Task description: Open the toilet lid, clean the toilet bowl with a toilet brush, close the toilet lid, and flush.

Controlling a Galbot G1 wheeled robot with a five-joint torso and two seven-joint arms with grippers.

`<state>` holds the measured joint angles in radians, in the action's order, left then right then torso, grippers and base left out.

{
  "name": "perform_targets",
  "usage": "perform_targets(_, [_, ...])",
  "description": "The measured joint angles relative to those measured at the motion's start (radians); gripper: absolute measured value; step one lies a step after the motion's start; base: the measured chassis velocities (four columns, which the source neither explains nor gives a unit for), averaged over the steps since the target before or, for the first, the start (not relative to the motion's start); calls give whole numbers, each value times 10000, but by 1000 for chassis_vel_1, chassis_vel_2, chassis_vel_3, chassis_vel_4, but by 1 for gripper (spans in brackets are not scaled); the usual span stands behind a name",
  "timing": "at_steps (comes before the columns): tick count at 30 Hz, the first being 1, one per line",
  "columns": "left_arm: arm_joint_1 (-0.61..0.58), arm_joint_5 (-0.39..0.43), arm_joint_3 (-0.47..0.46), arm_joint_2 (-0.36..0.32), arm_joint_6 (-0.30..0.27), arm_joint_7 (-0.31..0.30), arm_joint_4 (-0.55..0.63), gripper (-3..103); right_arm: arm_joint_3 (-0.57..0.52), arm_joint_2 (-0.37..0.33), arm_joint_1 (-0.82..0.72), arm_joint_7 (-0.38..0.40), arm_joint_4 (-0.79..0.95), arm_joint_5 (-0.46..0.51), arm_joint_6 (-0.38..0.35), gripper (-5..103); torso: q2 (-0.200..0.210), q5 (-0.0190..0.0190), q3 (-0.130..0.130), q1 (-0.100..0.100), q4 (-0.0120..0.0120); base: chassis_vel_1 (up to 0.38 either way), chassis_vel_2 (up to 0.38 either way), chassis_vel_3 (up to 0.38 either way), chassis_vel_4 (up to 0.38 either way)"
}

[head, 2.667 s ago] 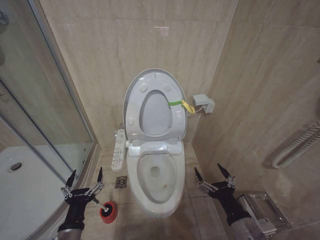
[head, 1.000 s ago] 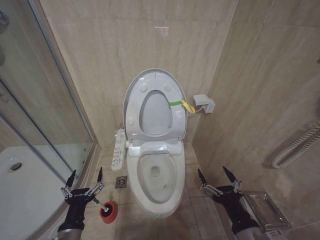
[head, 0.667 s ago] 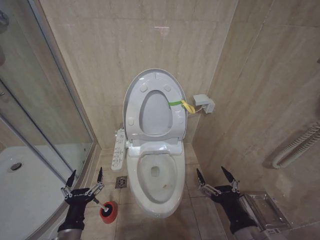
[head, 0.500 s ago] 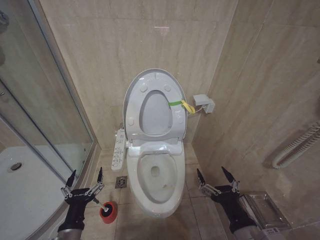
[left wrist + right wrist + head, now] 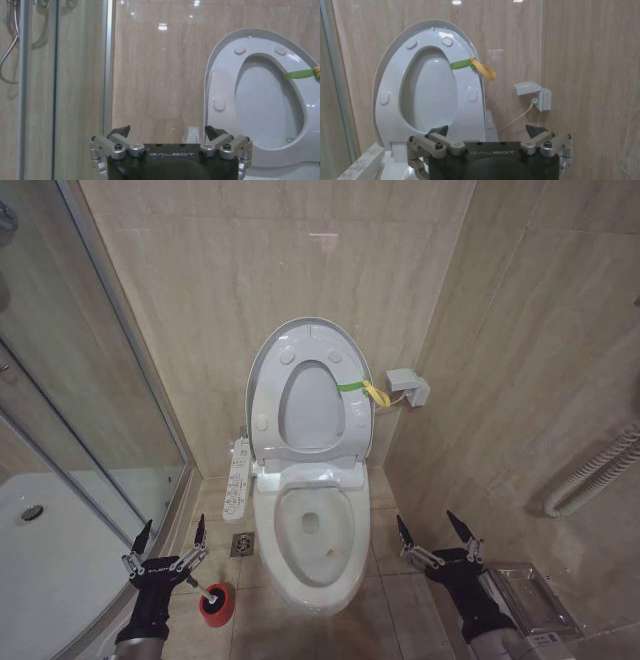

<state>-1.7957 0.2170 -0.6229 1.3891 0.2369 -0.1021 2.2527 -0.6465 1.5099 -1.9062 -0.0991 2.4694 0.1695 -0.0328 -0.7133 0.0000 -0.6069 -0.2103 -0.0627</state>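
Note:
The toilet lid [image 5: 308, 408] stands upright against the back wall with the seat ring raised against it, and a yellow-green strap [image 5: 362, 389] is tied at its right side. Below it the toilet bowl [image 5: 345, 565] lies uncovered. The toilet brush [image 5: 203, 588] leans in a red cup [image 5: 217, 604] on the floor left of the bowl. My left gripper [image 5: 172, 525] is open just above and left of the cup, holding nothing. To the right of the bowl my right gripper [image 5: 425, 520] hangs open and empty. The wrist views face the lid [image 5: 270, 105] [image 5: 430, 90] beyond each open gripper [image 5: 167, 131] [image 5: 486, 130].
A glass shower enclosure [image 5: 100, 430] and white shower tray [image 5: 40, 550] close off the left. A button panel [image 5: 238, 478] hangs beside the seat, with a floor drain [image 5: 243, 545] under it. A wall box [image 5: 408, 387], a corrugated hose [image 5: 590, 470] and a metal tray [image 5: 525, 595] are on the right.
My right gripper has drifted a little to the right and higher. The left gripper, brush and lid have stayed where they were.

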Motion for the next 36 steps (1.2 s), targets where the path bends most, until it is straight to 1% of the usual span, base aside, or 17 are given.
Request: perform_targets(36, [0, -1, 0, 0, 0, 0, 0, 100, -5, 0, -1, -12, 6, -2, 15, 100, 0, 0, 0, 0, 0, 0, 0, 0, 0])
